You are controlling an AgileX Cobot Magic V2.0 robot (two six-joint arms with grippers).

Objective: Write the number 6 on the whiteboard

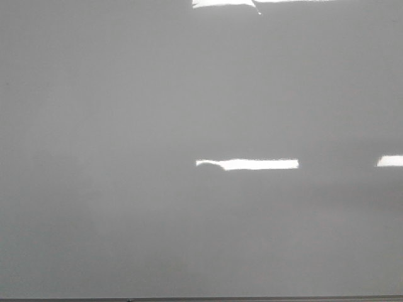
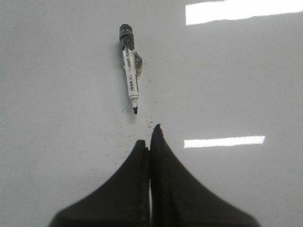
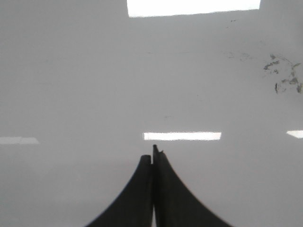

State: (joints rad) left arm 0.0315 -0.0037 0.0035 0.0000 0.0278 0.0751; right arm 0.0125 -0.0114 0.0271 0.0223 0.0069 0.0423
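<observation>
I have not started yet. My left hand (image 2: 150, 142) is closed tight and holds nothing. My right hand (image 3: 153, 158) is too. The pen (image 2: 129, 66) lies on the whiteboard (image 2: 57, 94), just ahead of my left hand. No 6 shows. I think I must open up and grab the pen.

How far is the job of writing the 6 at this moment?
Nothing looks done: the whiteboard shows no number 6, only faint smudges. Nothing is in hand: the marker lies uncapped on the board, and the left hand and right hand are shut and empty. Picking up the marker and writing are left.
</observation>
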